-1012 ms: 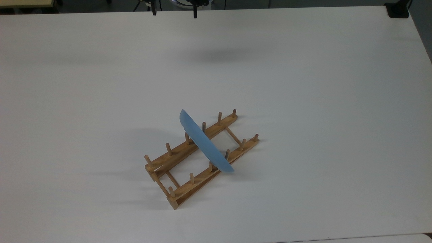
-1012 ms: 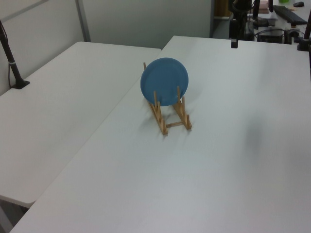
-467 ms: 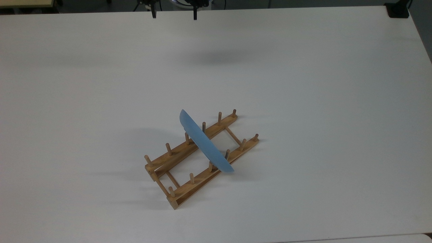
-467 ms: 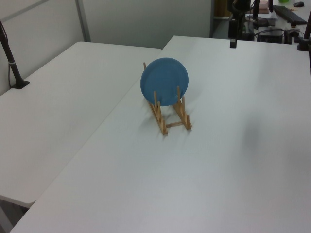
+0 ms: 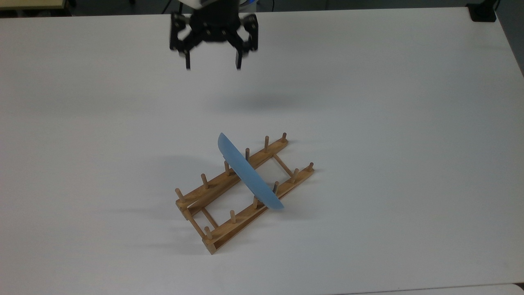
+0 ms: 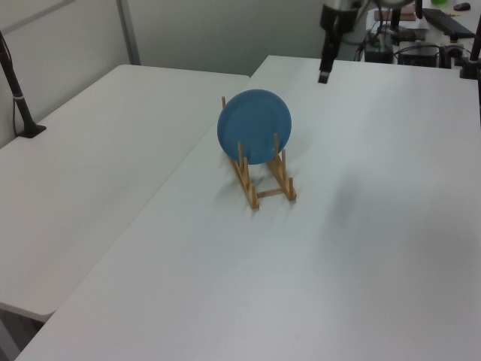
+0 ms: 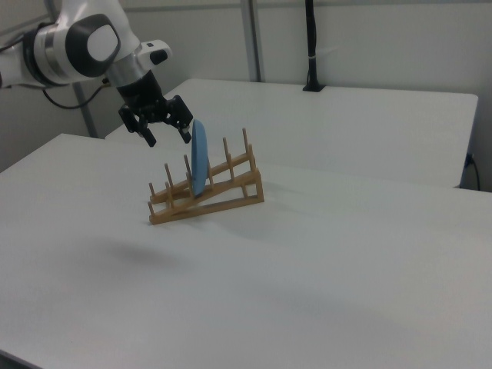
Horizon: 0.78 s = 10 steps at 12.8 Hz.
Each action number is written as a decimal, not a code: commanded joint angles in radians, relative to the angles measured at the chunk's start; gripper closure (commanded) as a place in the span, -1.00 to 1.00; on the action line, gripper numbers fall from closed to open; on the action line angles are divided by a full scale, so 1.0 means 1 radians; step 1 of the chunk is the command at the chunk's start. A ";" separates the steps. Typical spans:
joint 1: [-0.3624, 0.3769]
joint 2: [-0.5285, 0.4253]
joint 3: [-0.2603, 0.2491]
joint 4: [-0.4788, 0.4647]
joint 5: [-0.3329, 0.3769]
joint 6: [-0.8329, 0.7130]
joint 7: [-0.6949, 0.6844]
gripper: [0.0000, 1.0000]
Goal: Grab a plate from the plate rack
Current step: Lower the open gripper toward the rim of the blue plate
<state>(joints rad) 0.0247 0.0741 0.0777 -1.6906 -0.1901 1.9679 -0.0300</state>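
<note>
A light-blue plate (image 5: pixel 248 174) stands on edge between the pegs of a light-brown wooden plate rack (image 5: pixel 241 192) on the white table. The left view shows the plate's (image 6: pixel 255 126) round face above the rack (image 6: pixel 264 180). In the right view the plate (image 7: pixel 199 157) is seen edge-on in the rack (image 7: pixel 207 192). My gripper (image 5: pixel 213 65) hangs open and empty in the air, well above the table and toward the top view's upper edge from the plate. It also appears in the left view (image 6: pixel 323 77), up and right of the plate, and in the right view (image 7: pixel 167 138), up and left of the plate.
A second white table (image 6: pixel 90 173) adjoins along a seam at the left view's left. A black post (image 6: pixel 19 101) stands clamped on it. A black clamp (image 5: pixel 482 12) sits at the top view's upper right corner. Cluttered desks lie behind the arm.
The gripper has moved away from the table's far edge toward the plate and rack, and more of it is in the top view. The plate and rack have not moved.
</note>
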 commanded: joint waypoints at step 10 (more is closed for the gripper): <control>0.098 0.216 -0.006 0.026 -0.507 0.338 0.412 -0.13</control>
<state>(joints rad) 0.0997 0.2536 0.0796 -1.6874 -0.6055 2.2872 0.2931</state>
